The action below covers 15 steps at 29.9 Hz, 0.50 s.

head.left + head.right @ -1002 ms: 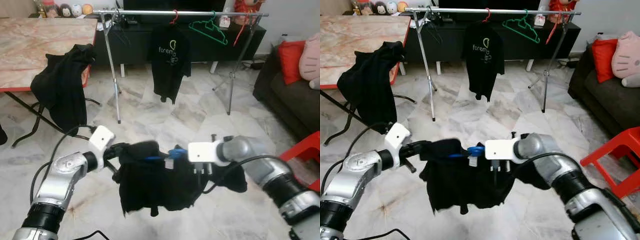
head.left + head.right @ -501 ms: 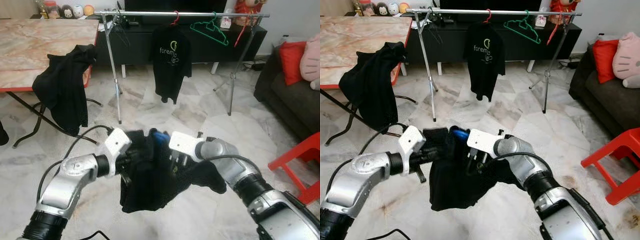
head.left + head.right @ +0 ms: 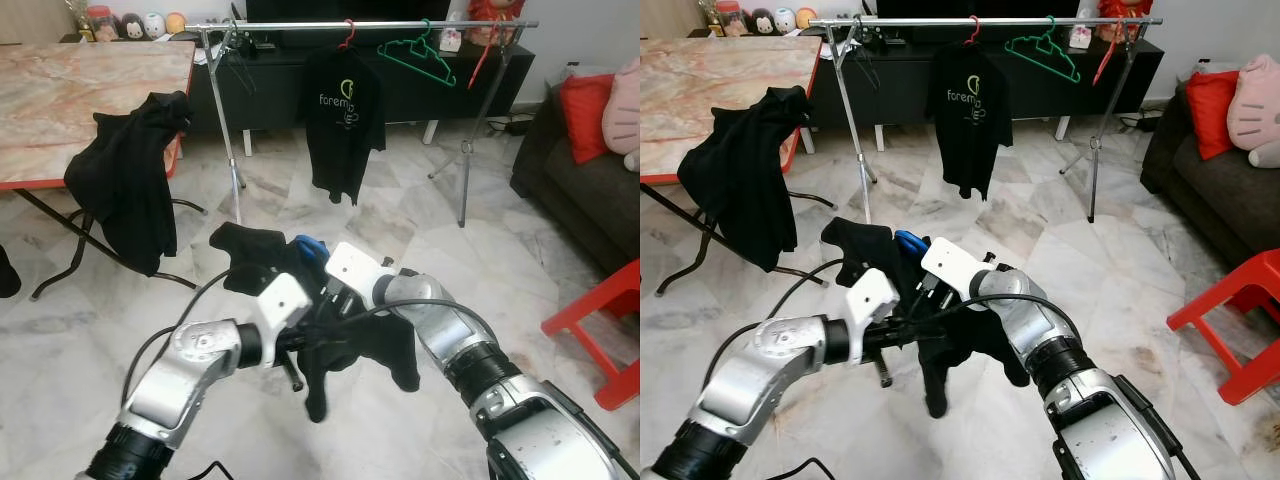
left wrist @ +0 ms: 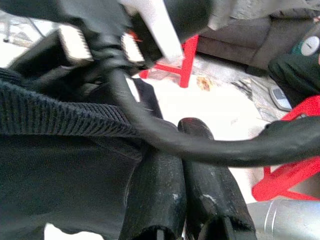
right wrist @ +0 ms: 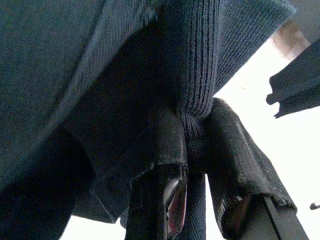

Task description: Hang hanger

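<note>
Only the right (image 5: 192, 145) gripper is clamped on the black shirt (image 3: 350, 345) bunched over what seems a blue hanger (image 3: 310, 246), held low, well short of the rail (image 3: 380, 24); next, carry it there.

Living room background stuff, marble floor everywhere

Pale veined marble tile floor (image 3: 330, 225) all over. Up on the left there's a pinkish marble-top worktop with a red edge (image 3: 70, 90) with a black garment draped over its corner (image 3: 130, 180), hanging down near the folding legs. A few small round figurines (image 3: 130, 22) sit in a row behind it. Low black TV cabinet (image 3: 270, 85) runs along the back wall. On the right, a dark sofa (image 3: 585, 195) with a red cushion (image 3: 585, 110), and a red plastic stool (image 3: 600, 320) near it.
</note>
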Available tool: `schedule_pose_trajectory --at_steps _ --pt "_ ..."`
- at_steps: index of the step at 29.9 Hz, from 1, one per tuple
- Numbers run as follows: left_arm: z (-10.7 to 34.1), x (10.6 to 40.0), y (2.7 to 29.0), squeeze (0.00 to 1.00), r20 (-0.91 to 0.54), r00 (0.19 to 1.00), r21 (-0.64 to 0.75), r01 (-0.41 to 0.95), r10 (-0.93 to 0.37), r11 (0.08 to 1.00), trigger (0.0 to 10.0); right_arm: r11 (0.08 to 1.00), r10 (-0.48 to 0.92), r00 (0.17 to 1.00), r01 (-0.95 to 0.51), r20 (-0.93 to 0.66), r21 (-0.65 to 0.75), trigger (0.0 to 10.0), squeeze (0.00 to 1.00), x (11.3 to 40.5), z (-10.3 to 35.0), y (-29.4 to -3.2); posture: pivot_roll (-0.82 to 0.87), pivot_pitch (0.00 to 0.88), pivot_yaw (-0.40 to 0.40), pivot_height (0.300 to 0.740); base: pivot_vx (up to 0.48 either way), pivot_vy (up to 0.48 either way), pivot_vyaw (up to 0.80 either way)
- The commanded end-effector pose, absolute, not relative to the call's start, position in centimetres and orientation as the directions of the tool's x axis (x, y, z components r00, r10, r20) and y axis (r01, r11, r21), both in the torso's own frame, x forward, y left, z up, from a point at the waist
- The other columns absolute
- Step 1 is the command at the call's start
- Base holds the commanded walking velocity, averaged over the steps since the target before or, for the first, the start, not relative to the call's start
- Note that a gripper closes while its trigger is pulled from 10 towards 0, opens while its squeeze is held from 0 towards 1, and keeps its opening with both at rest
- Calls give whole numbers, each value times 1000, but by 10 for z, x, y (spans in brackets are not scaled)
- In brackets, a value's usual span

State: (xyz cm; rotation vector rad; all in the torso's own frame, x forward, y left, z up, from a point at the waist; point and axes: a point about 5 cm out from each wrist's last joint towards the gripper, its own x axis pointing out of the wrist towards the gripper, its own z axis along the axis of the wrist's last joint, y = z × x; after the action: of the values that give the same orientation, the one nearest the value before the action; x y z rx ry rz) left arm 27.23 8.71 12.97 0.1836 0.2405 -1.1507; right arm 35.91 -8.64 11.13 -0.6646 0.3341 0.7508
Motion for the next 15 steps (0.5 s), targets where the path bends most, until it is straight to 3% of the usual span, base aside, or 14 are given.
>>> schedule_pose_trajectory --at_steps 1,10,15 --pt "124 269 80 1000 -323 341 31 936 -883 351 10000 585 533 723 -690 -440 -426 0 0 364 122 -85 -42 20 -42 740 0 0 0" --pt "120 269 83 1000 -356 343 48 936 -869 349 10000 597 541 730 -683 -417 -421 0 0 366 127 -92 -47 13 -42 740 0 0 0" --pt "125 277 101 1000 -351 414 83 907 -840 413 10000 588 560 725 -688 -400 -424 0 0 368 130 -99 -34 18 -44 740 0 0 0"
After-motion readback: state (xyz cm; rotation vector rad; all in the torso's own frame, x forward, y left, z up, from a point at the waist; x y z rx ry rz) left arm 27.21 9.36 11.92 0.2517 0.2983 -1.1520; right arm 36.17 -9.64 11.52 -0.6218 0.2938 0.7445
